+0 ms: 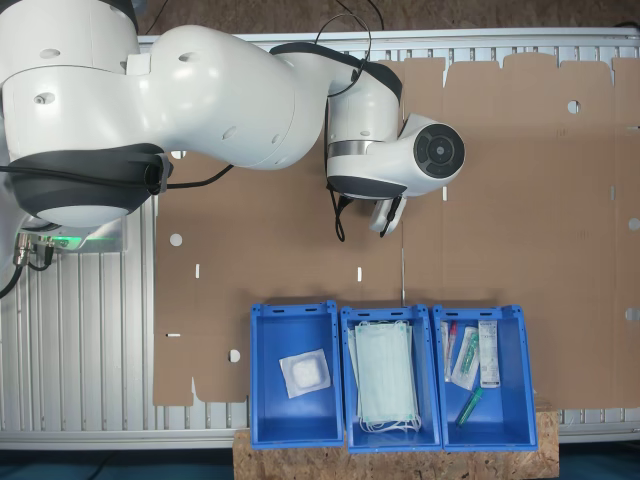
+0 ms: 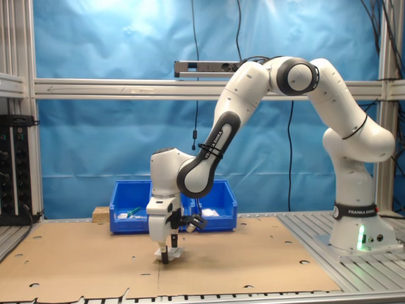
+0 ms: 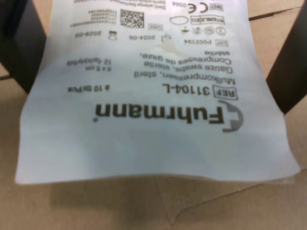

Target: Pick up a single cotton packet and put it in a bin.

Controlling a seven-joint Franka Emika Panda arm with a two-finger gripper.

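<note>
Closest to the wrist lens, the cotton packet (image 3: pixel 153 100) is lying between the dark fingers (image 3: pixel 21 45) of my pincer (image 2: pixel 166 254), on the cardboard-covered table (image 2: pixel 82 259). I am judging it light, thin and floppy: its free edge is curling. The pincer is open around it. Beyond, the bin (image 1: pixel 293 375) is waiting, holding one plain white square packet (image 1: pixel 305 372).

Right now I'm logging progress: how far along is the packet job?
Done: the hand is open over the flat white printed paper packet, low over the brown cardboard sheet. Left: gripping it, carrying it to the blue plastic bin holding a white square packet and releasing it.
</note>
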